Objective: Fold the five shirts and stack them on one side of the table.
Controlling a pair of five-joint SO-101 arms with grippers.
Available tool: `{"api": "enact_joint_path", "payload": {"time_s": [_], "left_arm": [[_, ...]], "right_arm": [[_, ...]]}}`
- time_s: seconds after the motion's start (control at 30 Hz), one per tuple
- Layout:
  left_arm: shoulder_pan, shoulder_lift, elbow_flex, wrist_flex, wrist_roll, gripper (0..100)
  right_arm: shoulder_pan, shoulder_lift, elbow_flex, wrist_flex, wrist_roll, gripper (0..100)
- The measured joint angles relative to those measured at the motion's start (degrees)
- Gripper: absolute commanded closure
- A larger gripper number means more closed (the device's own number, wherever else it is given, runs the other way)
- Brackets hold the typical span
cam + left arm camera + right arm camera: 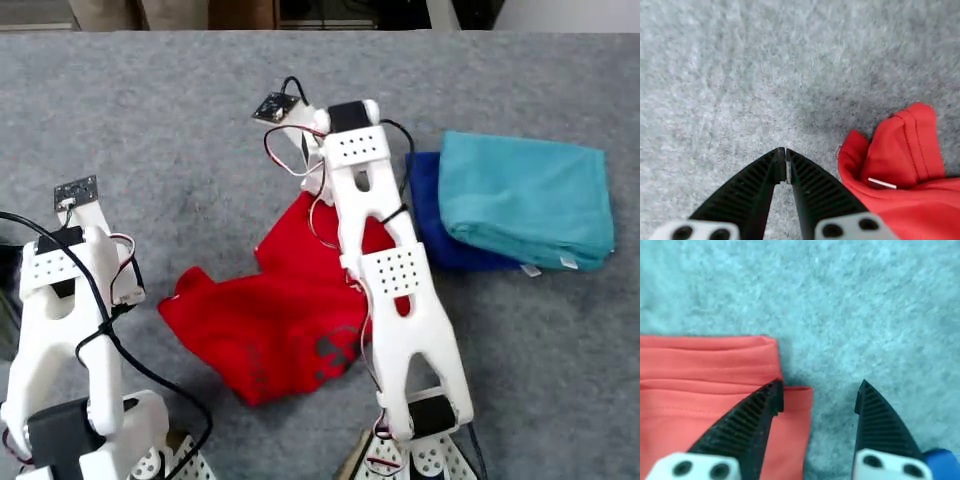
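Table: a grey, felt-like table (150, 120), with two white robot arms side by side at its near edge.
Stack: on the right side, a folded teal shirt (525, 195) lies on a folded blue shirt (428, 215), whose left edge shows from under it.
Red shirt: the red shirt (280, 320) lies rumpled and partly doubled over in the middle of the table, just left of the stack. An arm hides whether the two touch.
Right gripper: the right gripper (820, 390) hangs partly open and empty at a far corner of the red shirt, with one finger above the hemmed cloth and the other above bare table.
Left gripper: the left gripper (785, 152) is clenched, tips together and empty, above bare table just left of the shirt's left end.
Step in hand: I judge this to be the folding of the red shirt, with two shirts already stacked.
Next move: the right gripper probably needs to drop and pinch that corner. The left would have to open and take the left end, so the cloth can be folded flat and then carried right onto the stack.
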Motion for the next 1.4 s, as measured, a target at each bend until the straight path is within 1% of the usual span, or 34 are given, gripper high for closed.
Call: {"api": "enact_joint_path", "payload": {"time_s": [0.4, 0.47, 0.6, 0.67, 0.93, 1.07, 1.3, 1.4], "left_arm": [[0.0, 0.0, 0.0, 0.0, 0.0, 98], [0.0, 0.0, 0.0, 0.0, 0.0, 98], [0.0, 0.0, 0.0, 0.0, 0.0, 98], [0.0, 0.0, 0.0, 0.0, 0.0, 98], [0.0, 0.0, 1.93, -0.09, 0.0, 98], [0.0, 0.0, 2.11, 0.0, 0.0, 98], [0.0, 0.0, 2.11, 0.0, 0.09, 98], [0.0, 0.0, 2.11, 0.0, 0.0, 98]], "right_arm": [[0.0, 0.88, 0.62, 0.0, 0.0, 75.8], [0.0, 0.88, 0.88, 0.0, 0.0, 78.6], [0.0, 0.88, 0.97, 0.0, 0.0, 89.0], [0.0, 0.88, 0.97, 0.0, 0.0, 91.7], [0.0, 0.88, 0.97, 0.0, 0.0, 92.7], [0.0, 0.88, 0.97, 0.0, 0.0, 98.3], [0.0, 0.88, 0.97, 0.0, -0.18, 98.1], [0.0, 0.88, 0.97, 0.0, -1.85, 98.2]]}}
